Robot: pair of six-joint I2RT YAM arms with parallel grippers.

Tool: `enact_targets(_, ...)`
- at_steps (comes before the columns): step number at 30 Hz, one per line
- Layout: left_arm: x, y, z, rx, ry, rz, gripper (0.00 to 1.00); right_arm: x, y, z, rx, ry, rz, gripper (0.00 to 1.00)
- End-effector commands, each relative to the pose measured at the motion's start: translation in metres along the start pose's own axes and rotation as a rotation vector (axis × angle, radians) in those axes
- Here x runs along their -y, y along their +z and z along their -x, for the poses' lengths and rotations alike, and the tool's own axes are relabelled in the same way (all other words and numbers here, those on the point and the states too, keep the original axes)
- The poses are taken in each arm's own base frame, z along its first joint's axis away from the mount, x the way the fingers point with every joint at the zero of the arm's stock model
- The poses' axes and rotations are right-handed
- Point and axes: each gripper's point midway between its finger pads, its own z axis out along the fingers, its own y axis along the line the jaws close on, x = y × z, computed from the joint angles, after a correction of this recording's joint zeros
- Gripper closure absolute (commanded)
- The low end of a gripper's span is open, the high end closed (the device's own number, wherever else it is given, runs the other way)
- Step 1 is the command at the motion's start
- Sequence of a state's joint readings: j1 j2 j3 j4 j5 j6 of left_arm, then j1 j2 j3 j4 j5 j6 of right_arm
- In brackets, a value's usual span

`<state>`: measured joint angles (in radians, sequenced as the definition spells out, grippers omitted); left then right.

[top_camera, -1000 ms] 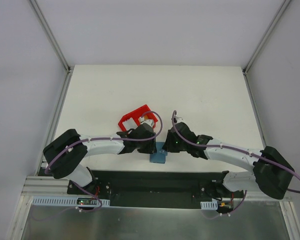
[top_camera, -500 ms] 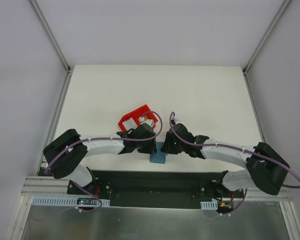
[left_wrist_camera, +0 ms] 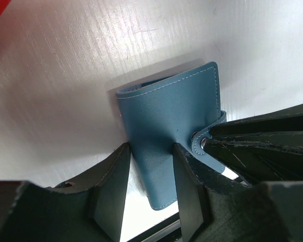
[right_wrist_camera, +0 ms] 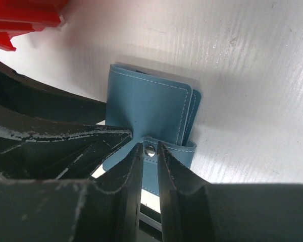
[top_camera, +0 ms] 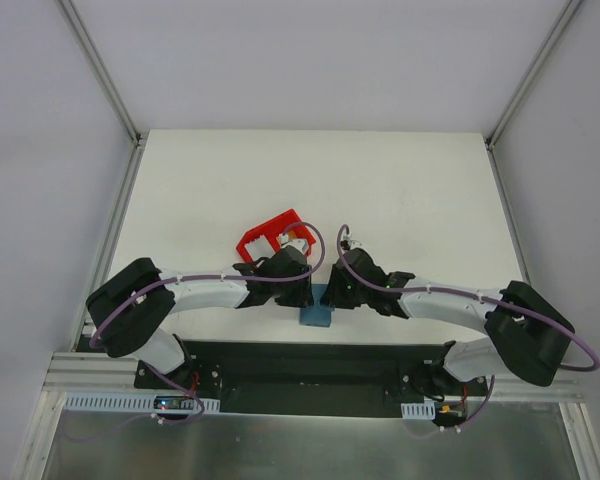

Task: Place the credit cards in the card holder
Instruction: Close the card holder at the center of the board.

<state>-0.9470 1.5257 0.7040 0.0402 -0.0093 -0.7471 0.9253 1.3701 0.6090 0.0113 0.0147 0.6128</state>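
Card holder (top_camera: 317, 312), teal with pale stitching along its edges, is folded shut near the front edge of the white desk (top_camera: 380, 190), between the two wrists. In the left wrist view its near end (left_wrist_camera: 164, 146) lies between the left arm's (top_camera: 210, 290) fingers (left_wrist_camera: 111, 196), one near its left edge and the other over the middle of its face. Its far end reaches out over the desk and throws a shadow there

Right arm (top_camera: 440, 300) comes in from the other side. Its jaws are nearly closed on the holder's strap (right_wrist_camera: 184, 147), the fingers (right_wrist_camera: 129, 191) standing either side of the round metal snap (right_wrist_camera: 150, 149). From the right wrist, a lighter inner leaf shows behind the outer cover on the far side. Whether the holder's lower edge touches the desk cannot be told

Red bin (top_camera: 270, 235) stands just behind the left wrist, well clear of the holder; one red corner shows at the top left of the right wrist view

Against a second ago, the right arm's dark elbow block (top_camera: 525, 345) has swung left and its wrist has edged slightly left, closer to the holder. The left arm, the bin and the holder lie where they did, and both jaws are unchanged
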Motion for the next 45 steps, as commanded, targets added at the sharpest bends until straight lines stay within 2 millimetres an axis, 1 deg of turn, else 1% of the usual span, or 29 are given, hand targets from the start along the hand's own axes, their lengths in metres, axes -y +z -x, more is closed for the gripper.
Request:
enact_targets(1, -0.03, 0.005, -0.021, -0.063, 0.018, 0.092, 0.62, -0.002, -0.012, 0.011, 0.069, 0.004, 0.009, 0.8)
enact_targets(2, -0.03, 0.005, -0.02, -0.062, 0.017, 0.092, 0.62, 0.005, -0.015, 0.007, 0.058, 0.002, -0.013, 0.8)
enact_targets(4, -0.029, 0.005, -0.018, -0.057, 0.023, 0.091, 0.61, 0.008, -0.019, 0.005, 0.064, 0.01, -0.016, 0.8)
enact_targets(8, -0.025, 0.004, -0.013, -0.045, 0.034, 0.083, 0.6, 0.016, -0.019, -0.002, 0.057, 0.029, -0.029, 0.8)
enact_targets(14, -0.02, 0.004, -0.009, -0.036, 0.047, 0.07, 0.59, 0.006, -0.015, 0.0, 0.053, 0.027, -0.002, 0.8)
enact_targets(18, -0.022, 0.004, -0.012, -0.047, 0.046, 0.072, 0.59, 0.001, -0.012, 0.005, 0.058, 0.01, 0.0, 0.8)
enact_targets(23, -0.023, 0.005, -0.014, -0.054, 0.045, 0.074, 0.6, -0.001, -0.007, 0.006, 0.043, -0.001, -0.006, 0.8)
enact_targets(27, -0.024, 0.005, -0.016, -0.057, 0.044, 0.075, 0.6, -0.005, -0.009, 0.007, 0.043, -0.005, 0.008, 0.8)
enact_targets(28, -0.025, 0.004, -0.015, -0.053, 0.041, 0.077, 0.6, -0.011, -0.011, 0.011, 0.062, -0.006, 0.036, 0.8)
enact_targets(30, -0.024, 0.004, -0.014, -0.052, 0.043, 0.076, 0.6, -0.013, -0.014, 0.01, 0.066, 0.003, 0.047, 0.8)
enact_targets(33, -0.023, 0.003, -0.013, -0.046, 0.045, 0.073, 0.6, -0.013, -0.013, 0.005, 0.052, 0.011, 0.049, 0.8)
enact_targets(36, -0.021, 0.003, -0.011, -0.043, 0.051, 0.068, 0.6, -0.012, -0.009, 0.002, 0.045, 0.009, 0.043, 0.8)
enact_targets(40, -0.02, 0.004, -0.011, -0.047, 0.054, 0.066, 0.6, -0.015, -0.004, 0.005, 0.046, -0.007, 0.036, 0.8)
enact_targets(45, -0.022, 0.004, -0.014, -0.052, 0.053, 0.067, 0.6, -0.013, 0.002, 0.006, 0.04, -0.02, 0.01, 0.8)
